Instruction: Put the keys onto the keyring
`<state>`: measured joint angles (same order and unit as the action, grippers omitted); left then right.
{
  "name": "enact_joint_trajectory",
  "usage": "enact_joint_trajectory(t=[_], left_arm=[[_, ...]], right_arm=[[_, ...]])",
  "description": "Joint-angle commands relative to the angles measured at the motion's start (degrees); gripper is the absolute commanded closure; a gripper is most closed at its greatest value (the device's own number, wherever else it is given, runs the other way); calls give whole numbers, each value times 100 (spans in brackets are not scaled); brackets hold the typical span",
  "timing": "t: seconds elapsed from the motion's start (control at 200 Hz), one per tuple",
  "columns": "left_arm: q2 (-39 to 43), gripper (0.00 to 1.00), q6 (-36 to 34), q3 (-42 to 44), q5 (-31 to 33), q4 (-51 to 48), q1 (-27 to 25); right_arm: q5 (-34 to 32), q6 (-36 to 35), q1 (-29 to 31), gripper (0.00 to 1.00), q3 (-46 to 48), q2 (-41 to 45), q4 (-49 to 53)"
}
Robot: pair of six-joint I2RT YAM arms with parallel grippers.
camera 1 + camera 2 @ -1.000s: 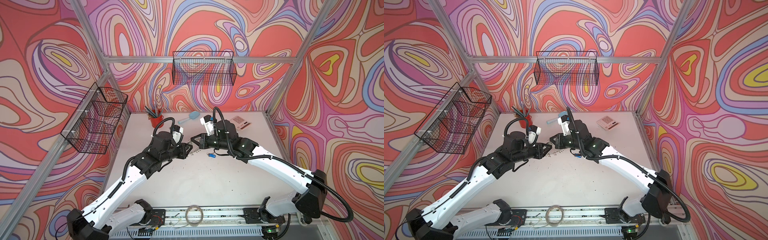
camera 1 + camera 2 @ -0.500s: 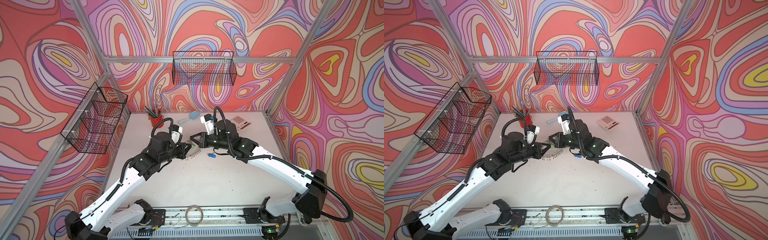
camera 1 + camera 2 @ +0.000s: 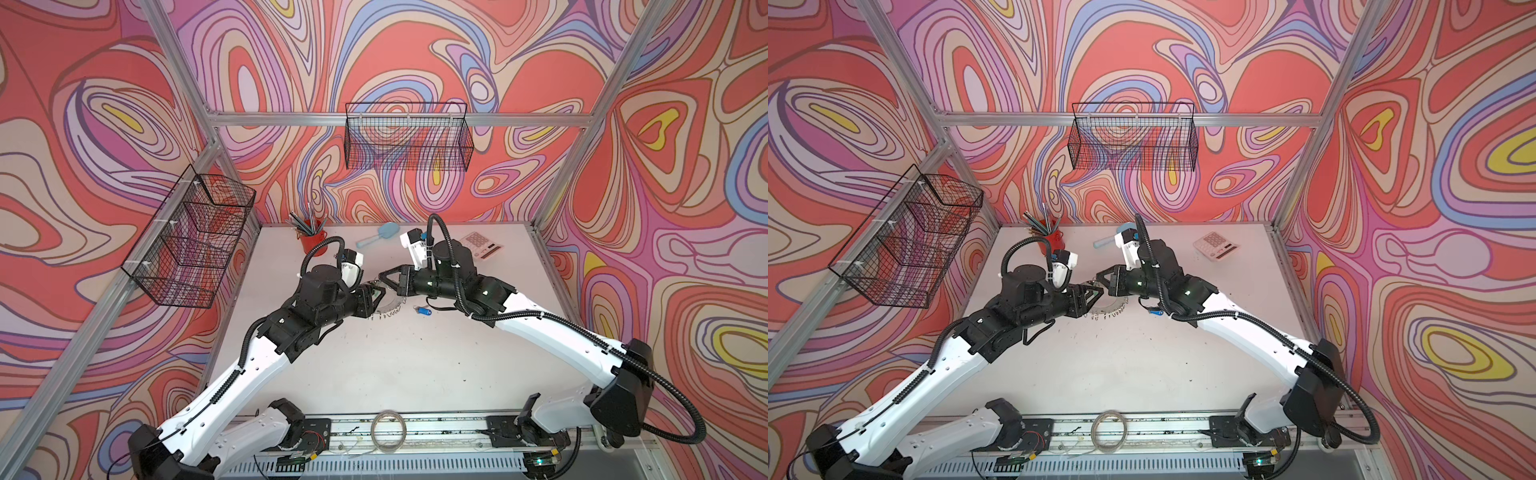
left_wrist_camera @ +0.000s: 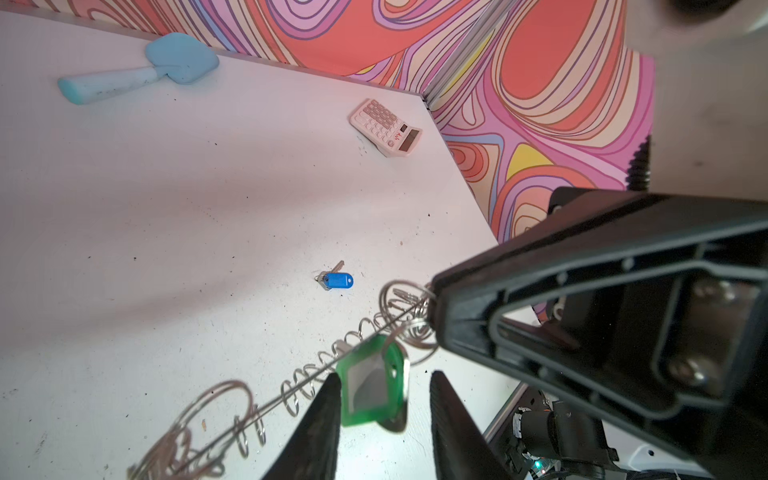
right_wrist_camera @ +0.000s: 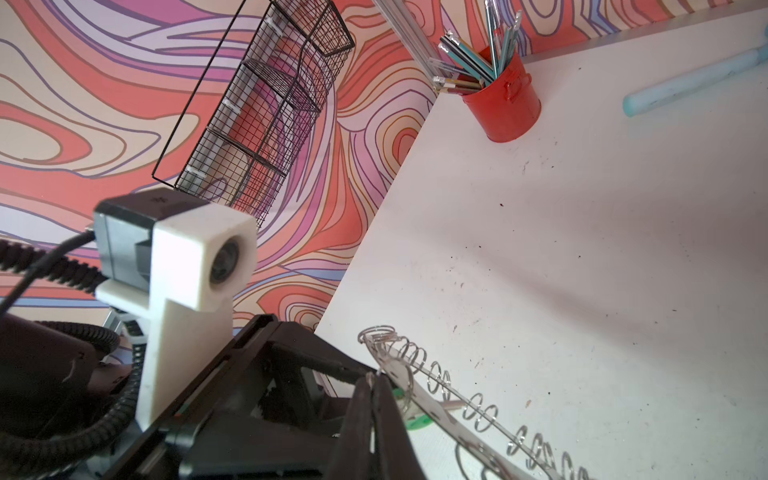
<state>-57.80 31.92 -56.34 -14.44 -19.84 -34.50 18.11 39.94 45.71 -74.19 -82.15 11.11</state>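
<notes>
The keyring (image 4: 291, 390), a flat grey disc fringed with small wire rings, is held edge-up over the table between both grippers. My right gripper (image 5: 374, 376) is shut on its rim, and its black fingers (image 4: 540, 299) fill the left wrist view. A key with a green tag (image 4: 372, 382) hangs at the keyring's rim between the fingers of my left gripper (image 4: 384, 376), which is open. The green tag (image 5: 415, 422) peeks out behind the disc (image 5: 440, 405). A key with a blue tag (image 3: 423, 309) lies on the table beside the right arm. In both top views the grippers (image 3: 376, 293) (image 3: 1100, 276) meet at mid-table.
A red cup of pens (image 3: 312, 243), a light blue brush (image 3: 376, 237) and a pink calculator (image 3: 480, 245) sit along the back of the table. A plain thin hoop (image 3: 388, 430) lies on the front rail. Wire baskets hang on the left wall (image 3: 189, 241) and the back wall (image 3: 409, 141).
My left gripper's jaws have parted from the green-tagged key, which now hangs at the keyring. The right gripper has stayed shut on the keyring, and both arms have barely moved.
</notes>
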Motion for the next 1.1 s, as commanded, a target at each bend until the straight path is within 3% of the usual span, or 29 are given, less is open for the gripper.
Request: enact_joint_trajectory(t=[0.0, 0.346, 0.636, 1.097], left_arm=[[-30, 66, -120, -99, 131, 119, 4], [41, 100, -82, -38, 118, 15, -1], [182, 100, -110, 173, -190, 112, -19], [318, 100, -641, 316, 22, -288, -151]], right_arm=[[79, 62, -10, 100, 45, 126, -259], [17, 94, -11, 100, 19, 121, -242], [-105, 280, -17, 100, -45, 28, -481], [136, 844, -191, 100, -150, -187, -396]])
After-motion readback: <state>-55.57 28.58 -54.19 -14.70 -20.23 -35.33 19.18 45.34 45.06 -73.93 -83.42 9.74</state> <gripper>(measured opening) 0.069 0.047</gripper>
